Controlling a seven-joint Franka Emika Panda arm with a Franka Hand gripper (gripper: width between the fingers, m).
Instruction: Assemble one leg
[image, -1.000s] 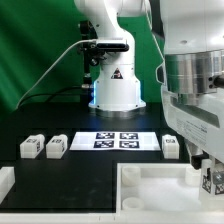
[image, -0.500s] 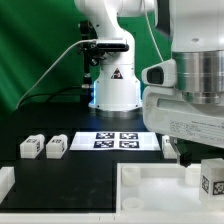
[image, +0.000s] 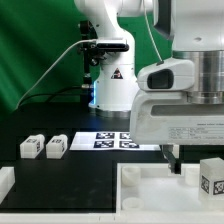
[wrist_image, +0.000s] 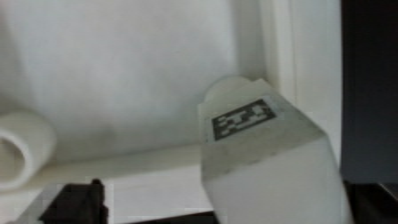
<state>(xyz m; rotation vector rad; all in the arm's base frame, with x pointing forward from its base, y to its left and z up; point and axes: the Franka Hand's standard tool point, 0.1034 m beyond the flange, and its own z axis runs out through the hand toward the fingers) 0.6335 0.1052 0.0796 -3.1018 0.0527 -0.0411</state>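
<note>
One leg (image: 211, 178) stands upright at the exterior view's right, over the white tray-like panel (image: 140, 185). The end effector's own tips are partly in view; it does not appear to grip the leg. Best to keep that leg upright over the panel's corner. Two spare legs (image: 43, 146) and the marker board (image: 115, 140) lie on the black worktop (image: 90, 170), a green backdrop (image: 40, 50) behind.

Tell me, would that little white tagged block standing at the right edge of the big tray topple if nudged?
Probably not readily. The leg looks blocky with flat faces, so it would likely slide or tip over once rather than roll. It appears to be rigid plastic, probably light for its size. Its smooth faces may be slippery on the white panel.
</note>
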